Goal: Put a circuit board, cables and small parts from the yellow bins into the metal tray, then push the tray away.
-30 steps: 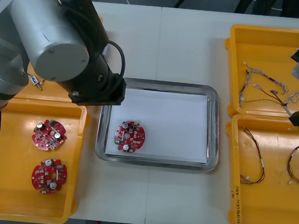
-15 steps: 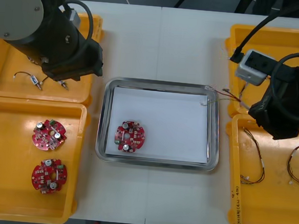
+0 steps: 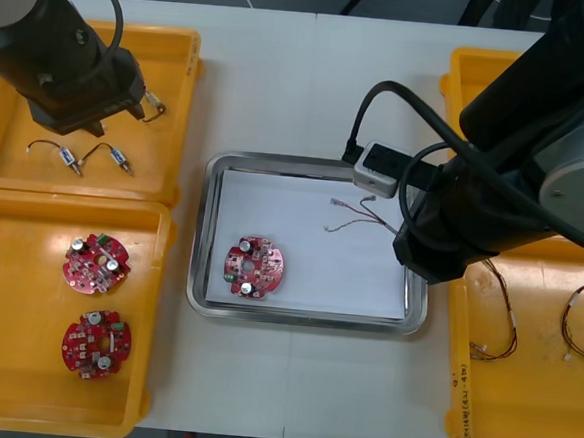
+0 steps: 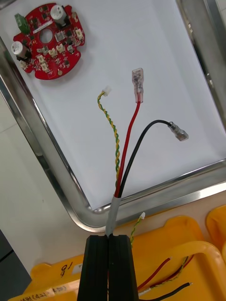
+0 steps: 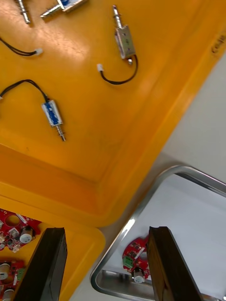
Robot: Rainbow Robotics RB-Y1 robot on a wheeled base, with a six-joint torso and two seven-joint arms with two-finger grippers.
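My right gripper (image 4: 111,242) is shut on the grey sleeve of a cable (image 4: 123,155) with red, black and yellow-green wires. The wire ends hang over the white inside of the metal tray (image 4: 37,155), near its right rim. In the front view the cable (image 3: 357,216) sticks out leftward from under the right arm. A round red circuit board (image 3: 253,266) lies in the tray (image 3: 305,318) at its left front. My left gripper (image 5: 106,235) is open and holds nothing. It hovers over the near corner of the back-left yellow bin (image 3: 171,90), above small metal parts (image 5: 52,115).
The front-left bin (image 3: 21,361) holds two more red boards (image 3: 96,263). More small parts with black leads (image 3: 71,158) lie in the back-left bin. The front-right bin (image 3: 520,395) holds cables (image 3: 496,313). The right arm covers much of the back-right bin (image 3: 471,91).
The right arm swung left from the right bins, carrying the cable over the tray. The left arm drew back from the tray to the back-left bin.
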